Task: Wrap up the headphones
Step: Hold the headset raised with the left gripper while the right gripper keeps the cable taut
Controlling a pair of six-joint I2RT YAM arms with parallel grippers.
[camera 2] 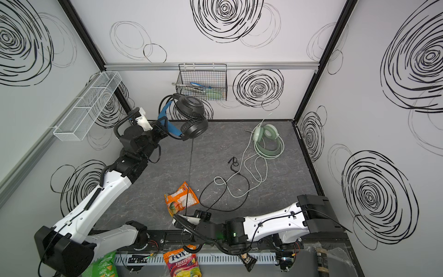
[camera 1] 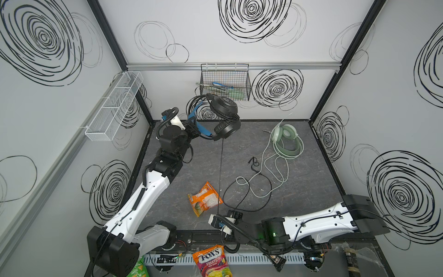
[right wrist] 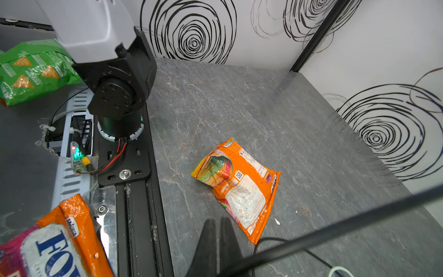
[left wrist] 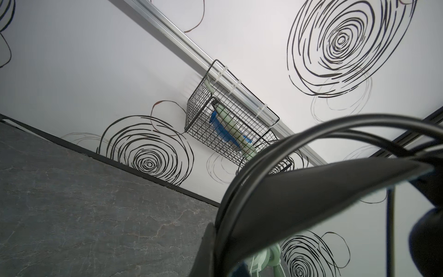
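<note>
Black headphones [camera 1: 224, 109] hang in the air near the back wall in both top views, below a black wire basket [camera 1: 225, 82]. The left gripper [camera 1: 196, 131] is clamped on their blue inner band. Their black cable [camera 1: 220, 177] runs taut and straight down to the right gripper [camera 1: 226, 214], which sits low at the front edge of the surface [camera 1: 306, 196], clenched and seemingly pinching the cable. The taut stretch passes just beside an orange packet [camera 1: 205, 199]. The slack rest loops over the surface and crosses the white cable [camera 1: 263, 165] of the mint headphones [camera 1: 286, 139], which lie flat toward the back right, well apart from both grippers. A white mesh basket [camera 1: 112, 105] hangs on the left wall, and a Fox's bag [camera 1: 212, 260] lies off the front edge. The left wrist view is half filled by the blurred black band and cable [left wrist: 311, 187]. Behind them it shows the wire basket [left wrist: 230, 129] from underneath, holding blue and pale green items, and a sliver of the mint headphones [left wrist: 266, 261]. Its own gripper cannot be made out there. The right wrist view shows that gripper [right wrist: 217, 230] with fingers pressed together, and the blurred cable [right wrist: 335, 227] slanting across to their base. The packet [right wrist: 239, 187] lies just ahead. A green chip bag [right wrist: 33, 69] beside the left arm's base is far clearer here than from above.
</note>
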